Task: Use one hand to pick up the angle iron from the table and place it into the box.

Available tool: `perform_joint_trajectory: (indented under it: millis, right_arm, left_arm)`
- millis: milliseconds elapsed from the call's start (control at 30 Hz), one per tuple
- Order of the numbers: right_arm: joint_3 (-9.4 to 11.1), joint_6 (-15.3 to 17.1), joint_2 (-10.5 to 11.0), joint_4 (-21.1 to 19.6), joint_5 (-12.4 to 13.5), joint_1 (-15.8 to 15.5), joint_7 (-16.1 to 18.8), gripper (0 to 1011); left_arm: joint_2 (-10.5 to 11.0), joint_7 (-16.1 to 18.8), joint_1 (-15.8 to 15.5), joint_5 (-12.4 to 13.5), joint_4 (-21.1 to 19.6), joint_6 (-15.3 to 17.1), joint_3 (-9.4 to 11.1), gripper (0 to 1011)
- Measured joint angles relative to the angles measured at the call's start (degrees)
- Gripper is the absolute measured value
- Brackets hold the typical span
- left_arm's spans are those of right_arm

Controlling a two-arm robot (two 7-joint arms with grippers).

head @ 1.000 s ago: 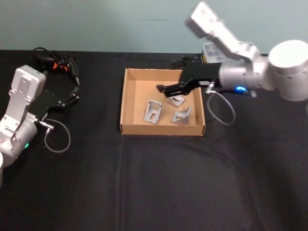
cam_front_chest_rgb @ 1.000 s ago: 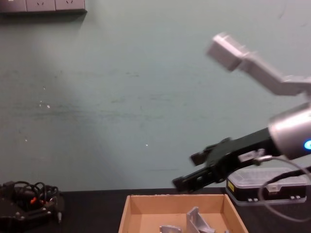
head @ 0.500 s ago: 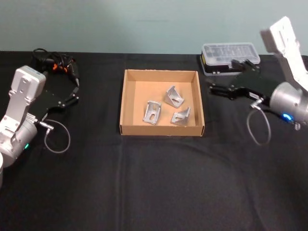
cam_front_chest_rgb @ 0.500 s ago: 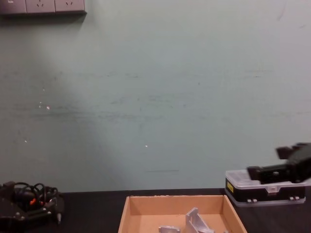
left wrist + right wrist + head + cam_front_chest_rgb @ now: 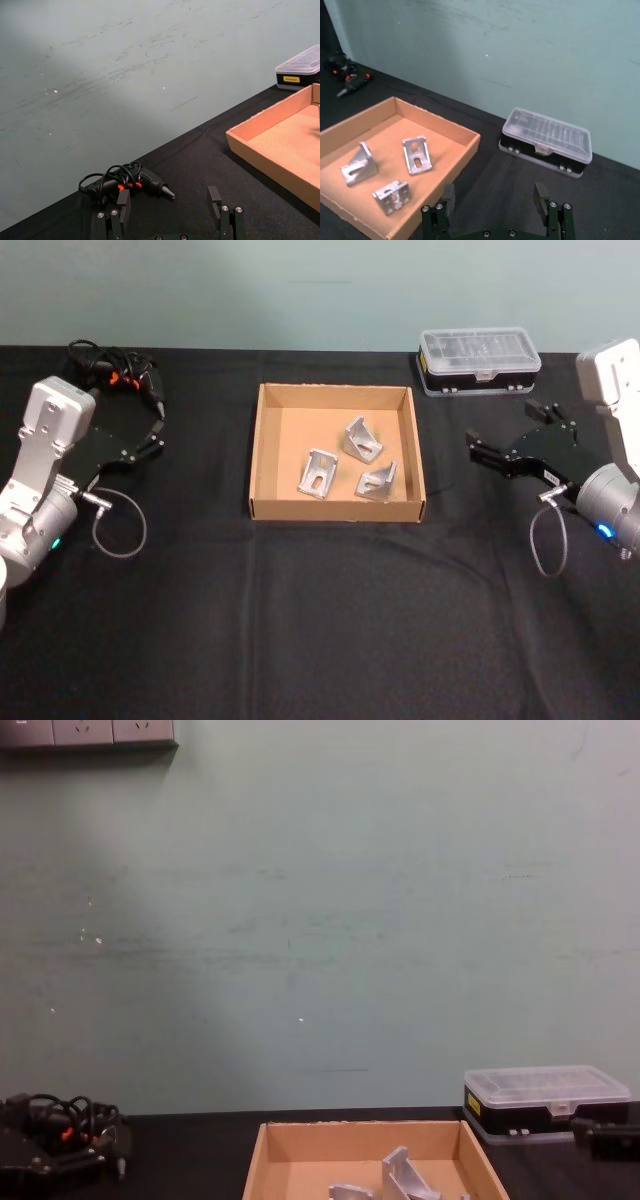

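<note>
Inside the box (image 5: 265,455) lie three angle irons (image 5: 362,440); both grippers' jaws are spread, empty.

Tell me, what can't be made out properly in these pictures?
- Chest view: the box is cut by the bottom edge, so its floor and most of the angle irons are hidden.
- Left wrist view: the plastic case is cut by the right edge.
- Head view: the cabled tool on the table is partly hidden by the left gripper.

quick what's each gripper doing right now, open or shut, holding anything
Left gripper: open, holding nothing, above the black tabletop.
Right gripper: open, holding nothing, right of the shallow tan cardboard box.
</note>
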Motion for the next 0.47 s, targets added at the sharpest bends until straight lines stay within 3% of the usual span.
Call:
perform_joint_trajectory:
  millis: [167,467]
  right_arm:
    - [-0.2,-0.4,-1.3,1.9,-1.0,0.2,-0.1,1004]
    - [-0.2,-0.4,-1.1,1.6,-0.9,0.1,-0.1,1004]
  left_arm:
    - [0.0,0.0,0.0,0.0,0.0,0.0,0.0,1000]
    - [0.0,0.0,0.0,0.0,0.0,0.0,0.0,1000]
